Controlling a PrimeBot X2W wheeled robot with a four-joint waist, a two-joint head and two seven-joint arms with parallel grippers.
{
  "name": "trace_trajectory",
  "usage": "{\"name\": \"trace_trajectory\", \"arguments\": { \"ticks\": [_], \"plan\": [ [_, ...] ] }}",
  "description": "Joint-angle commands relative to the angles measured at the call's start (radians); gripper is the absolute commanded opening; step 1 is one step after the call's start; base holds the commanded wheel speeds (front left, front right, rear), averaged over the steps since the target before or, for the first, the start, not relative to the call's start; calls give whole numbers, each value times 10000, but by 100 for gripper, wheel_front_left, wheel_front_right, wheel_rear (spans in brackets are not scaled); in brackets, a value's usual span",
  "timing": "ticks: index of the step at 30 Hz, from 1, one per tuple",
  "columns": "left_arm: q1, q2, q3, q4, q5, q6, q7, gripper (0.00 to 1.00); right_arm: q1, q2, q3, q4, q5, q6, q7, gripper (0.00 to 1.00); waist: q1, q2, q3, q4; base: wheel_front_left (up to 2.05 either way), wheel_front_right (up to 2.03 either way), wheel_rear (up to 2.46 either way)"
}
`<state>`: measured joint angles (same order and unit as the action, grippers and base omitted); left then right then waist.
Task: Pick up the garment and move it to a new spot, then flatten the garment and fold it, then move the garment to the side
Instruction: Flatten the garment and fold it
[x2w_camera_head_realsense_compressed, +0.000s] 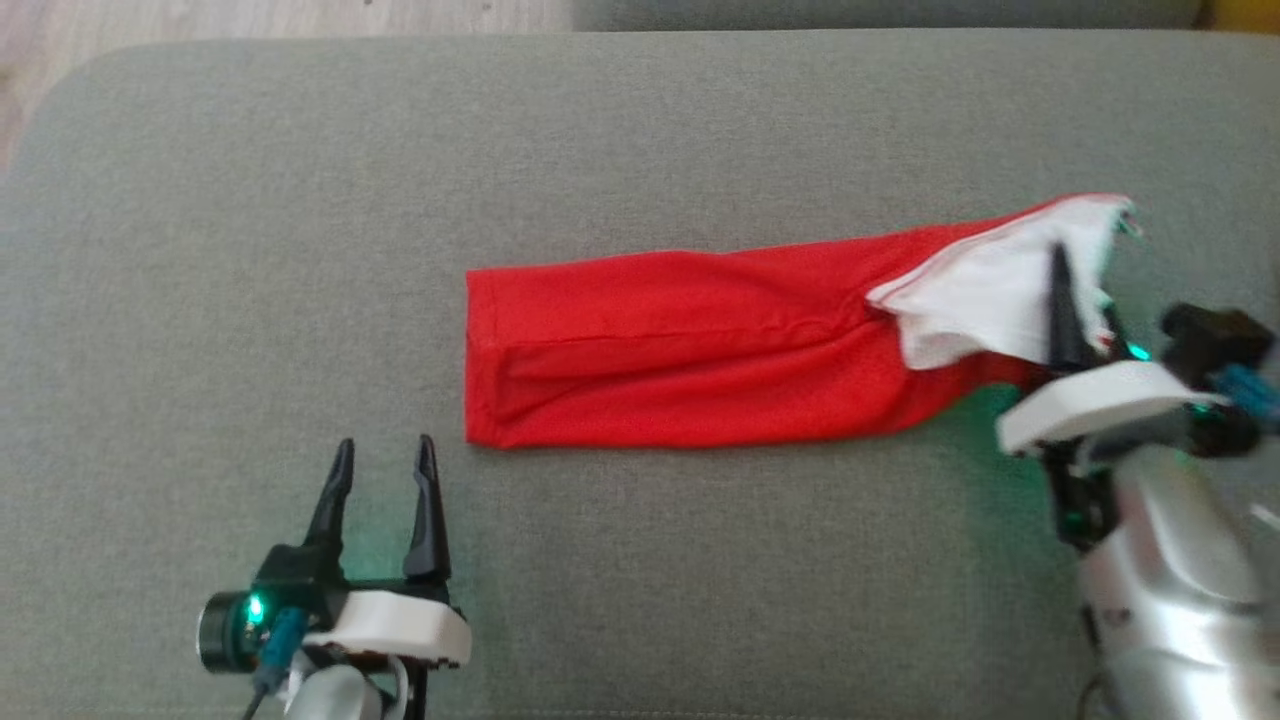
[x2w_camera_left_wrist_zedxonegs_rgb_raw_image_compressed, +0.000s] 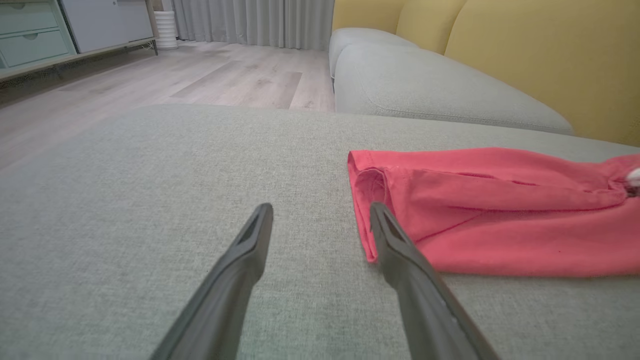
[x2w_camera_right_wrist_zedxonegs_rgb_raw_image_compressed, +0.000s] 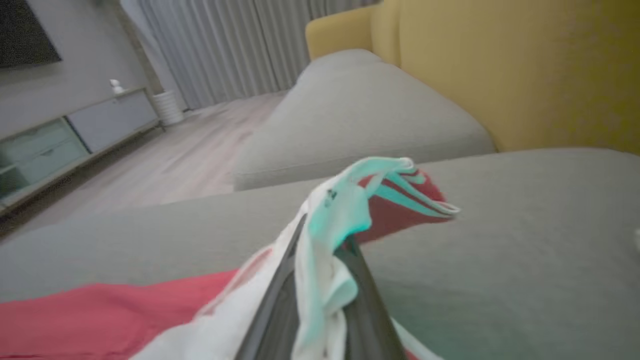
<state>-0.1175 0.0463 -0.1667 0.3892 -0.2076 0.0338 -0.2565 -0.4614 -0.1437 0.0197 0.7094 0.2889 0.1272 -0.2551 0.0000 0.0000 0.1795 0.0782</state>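
A small dark mark on the pale cloth in the right wrist view is too blurred to read.

The right hand (x2w_camera_head_realsense_compressed: 1080, 300), at the right edge of the head view, has its two dark fingers (x2w_camera_right_wrist_zedxonegs_rgb_raw_image_compressed: 272, 310) drawn close together on the white end of the garment. Pale cloth is bunched between them and raised off the surface. A green glow tints that bunched cloth teal in the right wrist view.

The left hand (x2w_camera_head_realsense_compressed: 385, 445) sits at the lower left of the head view with its fingers parted by a moderate gap, and it holds nothing. It is low over the bare cushion, just beside the garment's lower left corner and below it in the frame. In the left wrist view the left hand (x2w_camera_left_wrist_zedxonegs_rgb_raw_image_compressed: 322, 207) points past the hemmed red edge, and its right-side finger (x2w_camera_left_wrist_zedxonegs_rgb_raw_image_compressed: 400, 255) overlaps that corner. I cannot tell whether it touches the cloth.

The long red fabric garment with a white lining (x2w_camera_head_realsense_compressed: 680, 350) lies on a wide grey woven sofa cushion (x2w_camera_head_realsense_compressed: 250, 250). Its long axis runs left to right across the middle of the head view. The squared red end points left and lies flat. The white-lined end points right, angled toward the upper right of the frame.

A yellow upholstered backrest (x2w_camera_left_wrist_zedxonegs_rgb_raw_image_compressed: 540, 60), a pale wooden floor (x2w_camera_left_wrist_zedxonegs_rgb_raw_image_compressed: 200, 75) and grey curtains (x2w_camera_right_wrist_zedxonegs_rgb_raw_image_compressed: 225, 50) show beyond the cushion.
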Motion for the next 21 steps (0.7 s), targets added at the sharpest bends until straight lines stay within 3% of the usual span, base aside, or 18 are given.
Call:
{"name": "trace_trajectory", "arguments": {
  "ticks": [1, 5, 12, 21],
  "plan": [
    [-62, 39, 96, -155, -86, -45, -53, 100, -73, 335, 728, -784, -33, 35, -64, 0, 0, 0, -37, 131, 0, 0, 0],
    [-68, 39, -309, -36, -228, -92, -53, 100, -19, 662, 2020, -1404, 281, 35, -65, 0, 0, 0, -71, 560, 0, 0, 0],
    [-91, 39, -875, 59, -331, -92, -53, 100, -332, 892, 4300, -1197, 1146, 35, -8, 0, 0, 0, -45, 1810, 0, 0, 0],
    [-149, 39, -1176, 38, -425, -33, -53, 100, -1020, 931, 5275, -242, 1872, 35, -35, 0, 0, 0, 109, 3020, 0, 0, 0]
  ]
}}
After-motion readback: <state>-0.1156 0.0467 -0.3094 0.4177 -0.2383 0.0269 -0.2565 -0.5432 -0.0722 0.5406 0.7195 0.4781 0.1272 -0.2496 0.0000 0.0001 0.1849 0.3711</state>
